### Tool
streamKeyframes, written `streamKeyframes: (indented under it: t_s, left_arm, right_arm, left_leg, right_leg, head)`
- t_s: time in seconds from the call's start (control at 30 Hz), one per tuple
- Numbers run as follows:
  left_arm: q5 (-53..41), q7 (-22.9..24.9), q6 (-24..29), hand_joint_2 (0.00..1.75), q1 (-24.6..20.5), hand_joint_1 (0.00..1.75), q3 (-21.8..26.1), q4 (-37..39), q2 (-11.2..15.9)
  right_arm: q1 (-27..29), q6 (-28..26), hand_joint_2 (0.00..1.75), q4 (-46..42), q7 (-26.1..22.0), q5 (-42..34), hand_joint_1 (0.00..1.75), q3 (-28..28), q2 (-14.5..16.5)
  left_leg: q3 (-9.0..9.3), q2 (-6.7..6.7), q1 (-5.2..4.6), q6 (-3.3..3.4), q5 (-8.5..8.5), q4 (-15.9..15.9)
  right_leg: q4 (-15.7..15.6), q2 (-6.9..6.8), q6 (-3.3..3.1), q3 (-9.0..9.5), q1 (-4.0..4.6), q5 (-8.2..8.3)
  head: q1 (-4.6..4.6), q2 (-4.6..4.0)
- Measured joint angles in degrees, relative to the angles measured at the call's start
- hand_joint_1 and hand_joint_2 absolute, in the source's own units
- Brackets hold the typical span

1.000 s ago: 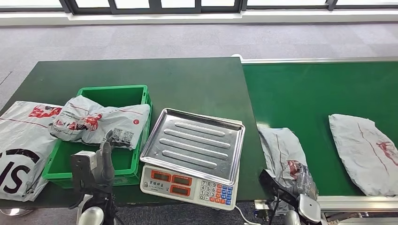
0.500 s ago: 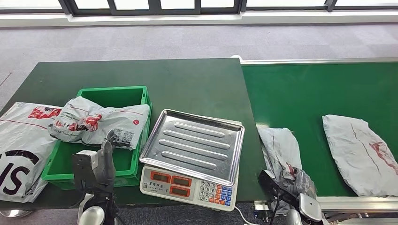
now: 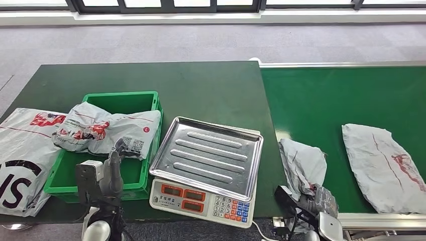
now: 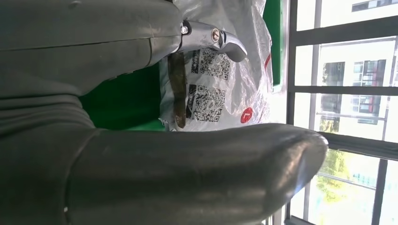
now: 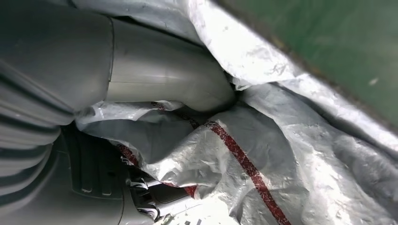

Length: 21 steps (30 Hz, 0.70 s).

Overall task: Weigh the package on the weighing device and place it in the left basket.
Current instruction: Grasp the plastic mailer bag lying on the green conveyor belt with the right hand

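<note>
A: Nearest first: what is the right hand [image 3: 301,201] doing?

B: It grips the near end of a grey poly mailer [image 3: 304,168] lying on the conveyor belt [image 3: 321,100], just right of the scale. In the right wrist view the thumb [image 5: 164,75] presses into the crumpled film [image 5: 263,154].

A: How will the mailer handle?

B: Soft, light and slick, I'd judge; it will sag from one end. A bunched fold near the middle looks safer than an edge.

A: And the left hand [image 3: 114,168]?

B: Raised at the green basket [image 3: 63,173] front rim, holding nothing, fingers apart. One mailer [image 3: 108,130] lies over the basket.

A: Further off?

B: The electronic scale [image 3: 206,163] has a bare steel pan. Another mailer [image 3: 384,165] lies farther along the belt, and a large bag [image 3: 22,155] beside the basket.
</note>
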Motion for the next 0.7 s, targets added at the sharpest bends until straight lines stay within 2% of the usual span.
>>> streamKeyframes:
  t_s: [0.07,0.13,0.27,0.37,0.43,0.5,0.7]
  left_arm:
    - [-0.1,0.0,-0.1,0.0,0.0,0.0,0.0,-0.1,0.0]
    - [-0.1,0.0,-0.2,0.0,0.2,0.0,0.0,-0.3,0.0]
    - [-0.7,-0.6,-0.1,0.0,1.7,0.0,0.4,-1.9,-0.3]
    - [-1.1,-1.3,-0.1,0.0,2.8,0.0,0.9,-3.0,-0.5]
    - [-1.2,-1.7,0.0,0.0,3.1,0.0,1.0,-3.3,-0.6]
    - [-1.2,-1.9,0.1,0.0,3.2,0.0,1.1,-3.5,-0.6]
    - [-1.0,-2.4,0.6,0.0,3.6,0.0,1.1,-3.6,-0.7]
  right_arm:
    - [0.2,-1.4,1.75,-0.3,-0.3,0.0,1.75,0.0,0.0]
    - [0.5,-5.3,1.75,-0.9,-0.7,-0.4,1.75,0.0,0.1]
    - [1.1,-20.1,1.75,-7.1,-3.9,-3.2,1.75,-0.1,0.6]
    - [1.8,-28.3,1.75,-15.5,-10.7,-8.1,1.75,-0.1,1.1]
    - [2.5,-31.0,1.75,-20.5,-14.3,-10.8,1.75,-0.1,1.5]
    - [3.1,-32.1,1.75,-24.2,-15.7,-11.9,1.75,-0.1,2.0]
    - [4.4,-38.4,1.75,-29.2,-20.1,-14.2,1.75,-0.1,2.8]
  left_leg:
    - [-0.07,-0.03,0.01,0.0,0.0,0.0]
    - [-0.38,-0.1,-0.01,0.01,0.0,0.0]
    - [-0.64,-0.14,-0.05,0.04,0.01,0.0]
    - [-0.42,-0.22,-0.04,0.1,0.1,0.0]
    - [-0.44,-0.29,-0.04,0.11,0.1,0.0]
    - [-0.47,-0.3,-0.04,0.11,0.08,0.0]
    - [-0.54,-0.3,-0.04,0.12,0.08,0.0]
  right_leg:
    - [0.0,-0.03,0.01,-0.02,-0.03,0.0]
    - [0.0,-0.05,0.03,-0.05,-0.09,-0.02]
    - [0.0,-0.02,0.1,-0.3,-0.15,-0.05]
    - [0.0,-0.06,0.13,-0.38,-0.15,-0.01]
    - [0.0,-0.1,0.14,-0.37,-0.15,-0.01]
    - [0.0,-0.11,0.14,-0.39,-0.14,-0.02]
    - [0.0,-0.13,0.16,-0.43,-0.15,-0.03]
  head:
    - [0.0,0.0]
    - [0.0,0.0]
    - [0.0,0.0]
    - [0.0,0.0]
    - [0.0,0.01]
    - [0.0,0.01]
    - [0.0,0.0]
